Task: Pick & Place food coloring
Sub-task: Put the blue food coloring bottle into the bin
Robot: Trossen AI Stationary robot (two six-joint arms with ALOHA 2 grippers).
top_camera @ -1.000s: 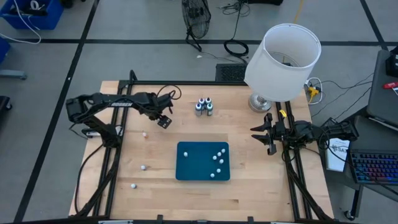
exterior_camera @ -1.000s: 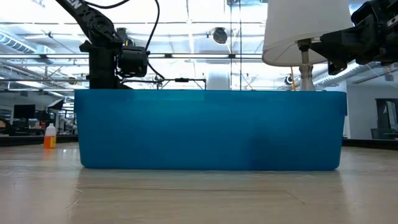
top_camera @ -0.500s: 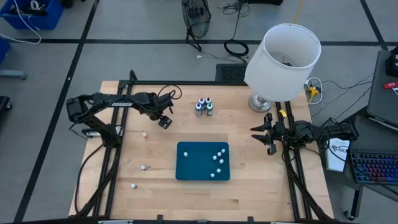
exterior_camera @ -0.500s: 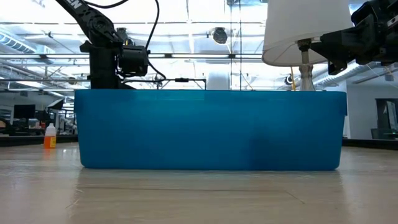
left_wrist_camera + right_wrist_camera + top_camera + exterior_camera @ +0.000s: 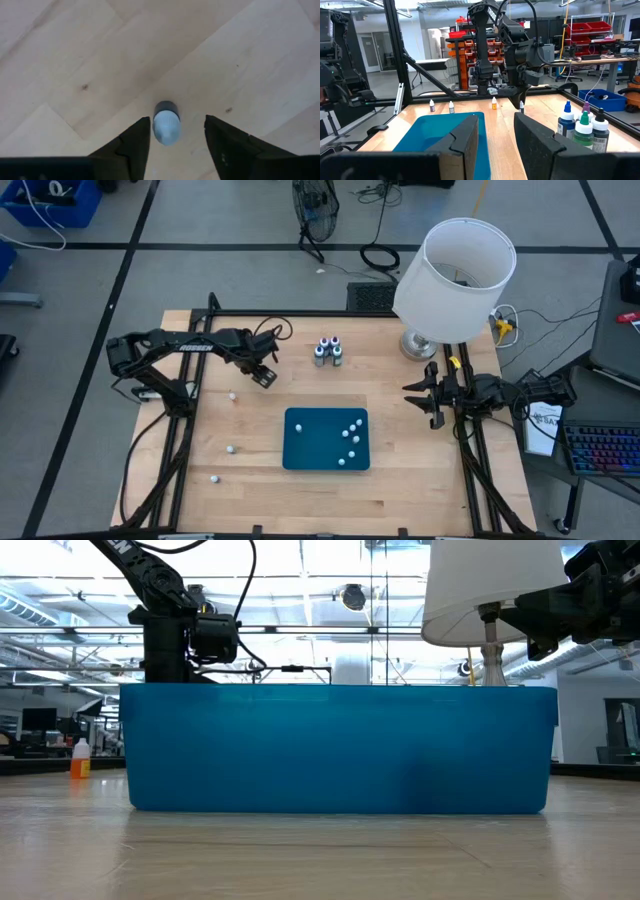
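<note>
Left gripper (image 5: 173,137) fingers spread astride a standing food coloring bottle (image 5: 166,123), not pinching. Bottle sits off-centre; one finger may tip it on closing. Right gripper (image 5: 432,401) idle at frame right, fingers parted.

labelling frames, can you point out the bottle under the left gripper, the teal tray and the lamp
bottle (image 5: 166,127), left wrist view, on its white cap
teal tray (image 5: 305,442), high view, on bare floor
lamp (image 5: 455,278), high view, on the shade's outer wall

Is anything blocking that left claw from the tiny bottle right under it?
Nothing visible does. In the left wrist view the little bottle stands upright on bare wood between the left gripper's open fingers, with a gap on each side.
</note>
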